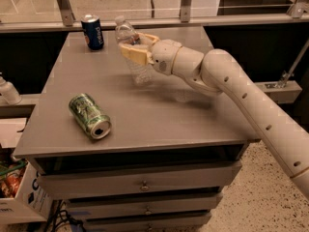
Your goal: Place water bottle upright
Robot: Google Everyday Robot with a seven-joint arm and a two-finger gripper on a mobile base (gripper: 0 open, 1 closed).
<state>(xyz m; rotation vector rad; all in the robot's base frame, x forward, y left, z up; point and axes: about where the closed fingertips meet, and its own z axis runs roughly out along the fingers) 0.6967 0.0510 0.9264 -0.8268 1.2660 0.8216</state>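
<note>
The water bottle (136, 66) is clear ribbed plastic with a white cap and a label near the top. It is close to upright, leaning slightly left, with its base at or just above the grey table top (159, 115) in the back middle. My gripper (135, 46) comes in from the right on the white arm, and its tan fingers (133, 53) are shut around the bottle's upper body, one in front and one behind.
A green can (90, 116) lies on its side at the front left of the table. A blue Pepsi can (92, 32) stands upright at the back left. An opaque white bottle (8, 90) sits off the table's left. Drawers (140, 182) are below.
</note>
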